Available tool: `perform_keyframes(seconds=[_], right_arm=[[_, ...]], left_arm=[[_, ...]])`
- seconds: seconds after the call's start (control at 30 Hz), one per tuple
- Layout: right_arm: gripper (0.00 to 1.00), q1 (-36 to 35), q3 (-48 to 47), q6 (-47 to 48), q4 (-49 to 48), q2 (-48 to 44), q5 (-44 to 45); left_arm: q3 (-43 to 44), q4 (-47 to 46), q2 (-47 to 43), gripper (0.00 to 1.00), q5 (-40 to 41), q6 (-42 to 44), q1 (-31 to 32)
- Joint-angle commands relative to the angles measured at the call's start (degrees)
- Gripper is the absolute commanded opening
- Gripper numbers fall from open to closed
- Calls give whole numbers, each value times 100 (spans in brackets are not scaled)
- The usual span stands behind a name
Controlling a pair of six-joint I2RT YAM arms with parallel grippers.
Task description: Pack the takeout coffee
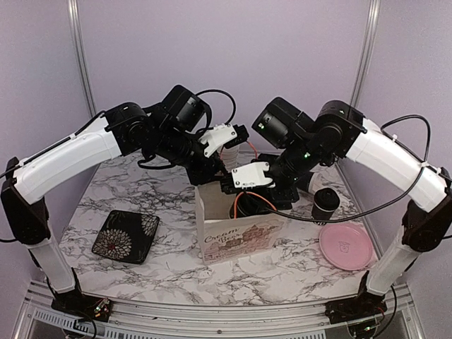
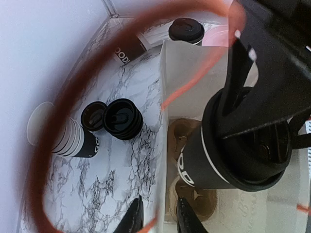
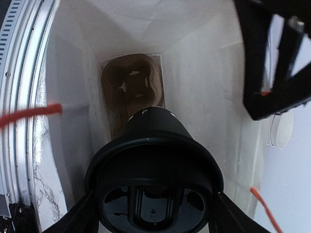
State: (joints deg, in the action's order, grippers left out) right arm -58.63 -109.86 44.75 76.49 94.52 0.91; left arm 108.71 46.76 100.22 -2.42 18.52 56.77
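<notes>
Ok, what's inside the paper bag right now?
A brown cardboard carrier lies at the bottom of the bag; its visible pockets are empty. The right hand holds a lidded black cup over it. The cup hides the carrier part beneath it.

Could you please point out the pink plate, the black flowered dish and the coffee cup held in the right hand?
pink plate [image 1: 345, 244]: top external view, its centre.
black flowered dish [image 1: 126, 236]: top external view, its middle.
held coffee cup [image 3: 155, 165]: right wrist view, its lid.
</notes>
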Motion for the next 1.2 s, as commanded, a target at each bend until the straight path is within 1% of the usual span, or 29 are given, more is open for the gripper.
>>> perform_keyframes(seconds=[0.0,0.07,0.13,0.27,0.37,0.43,0.57,0.7,0.8,0.9,1.0,1.03,1.17], right_arm=[[48,-386,353,-140,-125,-439,683],[48,-496,428,-188,-94,-530,781],[48,-572,475,-239,-52,-607,834],[48,-812,645,-456,109,-829,883],[48,-860,1255,-416,64,-1189,1043],[47,-869,1705,-332,25,-1365,1228],[46,-956,2258,-205,-31,-1635,1310],[45,-991,2360,-180,-33,-1751,1244],[44,-1079,2570,-138,-80,-1871,1213],[43,-1250,2891,-152,-168,-2009,1373],[43,-1329,3180,-171,-254,-2181,1400],[43,-1364,3254,-150,-316,-2247,1428],[43,-1437,3494,-35,-750,-2487,1789]], left_arm=[[265,86,-360,40,84,-76,159],[338,87,-451,50,197,-138,286],[410,83,-611,58,214,-143,472],[499,-94,-927,64,680,-316,580],[63,-753,-1168,72,1536,-448,430],[-256,-1180,-1227,75,1669,-643,108],[-708,-1827,-1022,75,1472,-1140,-524],[-899,-2155,-509,71,824,-1437,-835],[-916,-2174,-81,67,423,-1579,-878],[-988,-2182,241,65,130,-1728,-878],[-1121,-2267,473,65,-119,-1808,-879],[-1139,-2283,549,65,-234,-1970,-879],[-1171,-2361,826,64,-578,-2137,-876]])
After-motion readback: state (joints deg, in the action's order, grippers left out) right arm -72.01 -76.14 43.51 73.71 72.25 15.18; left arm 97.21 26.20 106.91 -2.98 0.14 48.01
